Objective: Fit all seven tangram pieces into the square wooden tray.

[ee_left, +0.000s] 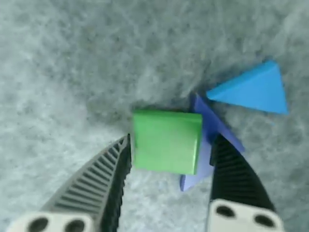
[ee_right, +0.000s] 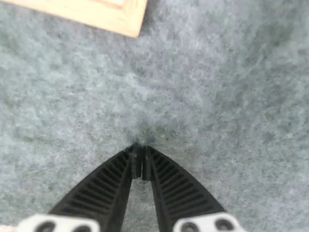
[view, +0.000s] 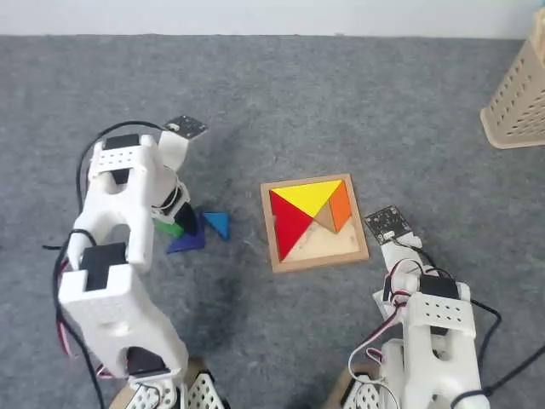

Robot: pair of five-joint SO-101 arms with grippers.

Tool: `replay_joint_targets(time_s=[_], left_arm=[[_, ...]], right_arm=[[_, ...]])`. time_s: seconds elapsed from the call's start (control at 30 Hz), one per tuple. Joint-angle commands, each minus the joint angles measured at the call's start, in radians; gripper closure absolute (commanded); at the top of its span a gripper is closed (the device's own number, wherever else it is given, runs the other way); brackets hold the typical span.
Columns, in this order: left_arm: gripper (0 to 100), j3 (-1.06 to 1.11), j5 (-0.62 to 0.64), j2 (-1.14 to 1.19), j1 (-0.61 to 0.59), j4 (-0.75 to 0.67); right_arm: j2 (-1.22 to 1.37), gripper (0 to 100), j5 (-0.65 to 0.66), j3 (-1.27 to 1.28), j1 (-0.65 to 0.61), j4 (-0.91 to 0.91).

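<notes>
The square wooden tray (view: 322,261) lies mid-table and holds a yellow triangle (view: 308,198), a red triangle (view: 289,223) and an orange piece (view: 341,207). Left of it on the carpet lie a green square (ee_left: 166,140), a dark blue piece (ee_left: 212,130) partly under it, and a light blue triangle (ee_left: 253,89). My left gripper (ee_left: 171,140) is open and low over the green square (view: 170,228), one finger at each side. My right gripper (ee_right: 140,150) is shut with nothing in it, over bare carpet just off a tray corner (ee_right: 96,14).
A beige perforated basket (view: 519,94) stands at the far right edge. Grey carpet covers the whole table. The right arm (view: 434,315) sits at the front right, close to the tray.
</notes>
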Motion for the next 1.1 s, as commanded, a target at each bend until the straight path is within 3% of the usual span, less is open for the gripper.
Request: replay_joint_targets(time_s=[0.0,0.3,0.67,0.87,1.07], left_arm=[[75,-0.022,-0.005,0.04,-0.002,-0.015],[82,-0.039,-0.006,0.044,0.0,-0.005],[81,-0.263,0.002,0.044,0.002,0.203],[78,-0.216,0.0,0.046,-0.003,0.189],[77,-0.074,-0.003,0.046,-0.021,0.034]], right_arm=[[-0.013,99.2,0.014,-0.002,0.015,-0.01],[-0.013,99.2,0.014,-0.002,0.015,-0.01],[-0.013,99.2,0.014,-0.002,0.015,-0.01],[-0.013,99.2,0.015,-0.002,0.015,-0.01],[-0.013,99.2,0.015,-0.002,0.015,-0.01]])
